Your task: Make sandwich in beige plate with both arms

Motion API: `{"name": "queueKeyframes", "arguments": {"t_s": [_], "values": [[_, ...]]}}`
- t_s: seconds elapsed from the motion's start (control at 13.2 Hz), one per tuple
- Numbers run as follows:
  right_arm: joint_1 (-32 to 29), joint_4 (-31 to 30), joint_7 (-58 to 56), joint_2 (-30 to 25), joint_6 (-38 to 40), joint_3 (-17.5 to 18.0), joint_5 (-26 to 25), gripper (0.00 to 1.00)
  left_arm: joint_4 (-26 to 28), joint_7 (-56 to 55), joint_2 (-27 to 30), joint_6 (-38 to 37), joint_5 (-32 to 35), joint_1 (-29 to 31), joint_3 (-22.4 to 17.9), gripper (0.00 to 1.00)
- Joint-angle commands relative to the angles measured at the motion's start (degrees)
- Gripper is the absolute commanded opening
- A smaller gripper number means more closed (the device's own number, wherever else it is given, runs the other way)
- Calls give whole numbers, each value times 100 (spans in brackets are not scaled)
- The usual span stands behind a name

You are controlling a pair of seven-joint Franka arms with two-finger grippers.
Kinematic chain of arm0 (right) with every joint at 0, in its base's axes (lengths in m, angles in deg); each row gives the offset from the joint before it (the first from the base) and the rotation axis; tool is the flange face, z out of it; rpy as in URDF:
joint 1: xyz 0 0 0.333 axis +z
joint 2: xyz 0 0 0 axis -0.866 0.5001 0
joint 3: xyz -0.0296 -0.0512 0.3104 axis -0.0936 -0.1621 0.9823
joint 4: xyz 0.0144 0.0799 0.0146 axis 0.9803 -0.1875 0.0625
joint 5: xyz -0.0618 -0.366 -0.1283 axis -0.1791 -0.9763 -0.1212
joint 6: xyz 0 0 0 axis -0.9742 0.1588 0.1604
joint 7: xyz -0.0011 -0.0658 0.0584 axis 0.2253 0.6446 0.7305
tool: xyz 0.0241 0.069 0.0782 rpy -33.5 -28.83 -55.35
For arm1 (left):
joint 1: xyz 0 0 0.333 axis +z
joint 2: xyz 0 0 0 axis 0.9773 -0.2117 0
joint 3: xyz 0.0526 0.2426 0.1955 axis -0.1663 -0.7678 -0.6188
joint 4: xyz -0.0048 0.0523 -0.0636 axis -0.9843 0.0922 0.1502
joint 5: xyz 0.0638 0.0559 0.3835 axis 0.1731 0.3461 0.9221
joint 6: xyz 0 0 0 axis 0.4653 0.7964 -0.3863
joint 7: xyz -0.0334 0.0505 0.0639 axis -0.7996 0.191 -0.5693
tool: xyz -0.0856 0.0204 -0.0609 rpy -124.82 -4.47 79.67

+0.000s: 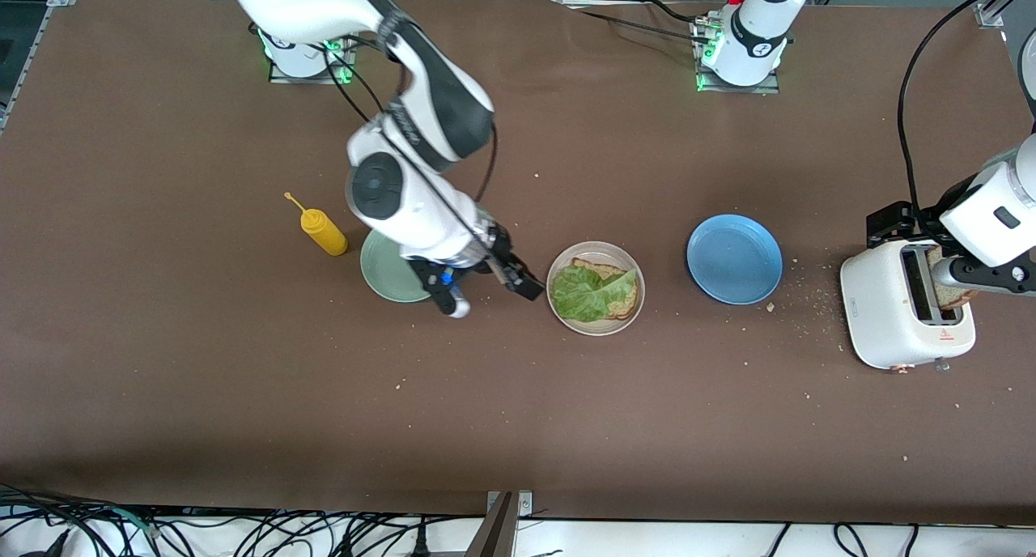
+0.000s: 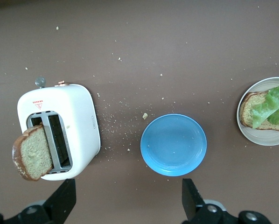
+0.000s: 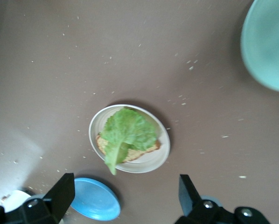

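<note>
Lettuce [image 1: 591,291] (on bread) beside right fingers [image 1: 528,285], apart.

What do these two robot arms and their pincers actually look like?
Both arms are bulky, rounded white shells with black bands at the joints, on bases lit green. Black cables loop along them. The right gripper and the left gripper each have two black fingers; the right one also has a small blue part.

Plates: three, namely beige plate [image 1: 558,302], blue plate [image 1: 734,258], mint-green plate [image 1: 380,272]. Bread slices: two [image 1: 597,267] [image 2: 33,152]. Lettuce leaf [image 1: 587,292]: one. Toaster [image 1: 890,314]: one. Mustard bottle [image 1: 323,231]: one.
</note>
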Motion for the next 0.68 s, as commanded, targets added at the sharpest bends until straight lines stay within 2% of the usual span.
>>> {"name": "queueKeyframes", "arguments": {"t_s": [0.0,0.15,0.38,0.61], "values": [[-473,-172,-1342,-533,1087,1,-25,99,-83,115,-60,-80,2,242,-113,100],[-624,-172,-2678,-806,1765,-288,-454,99,-83,325,-217,-28,-24,699,-113,100],[-624,-181,-4893,-1097,2382,-912,-1281,99,-57,405,-438,287,211,1007,-131,100],[-624,-181,-6013,-1229,2673,-1702,-1318,99,5,536,-841,780,318,1464,-131,100]]}}
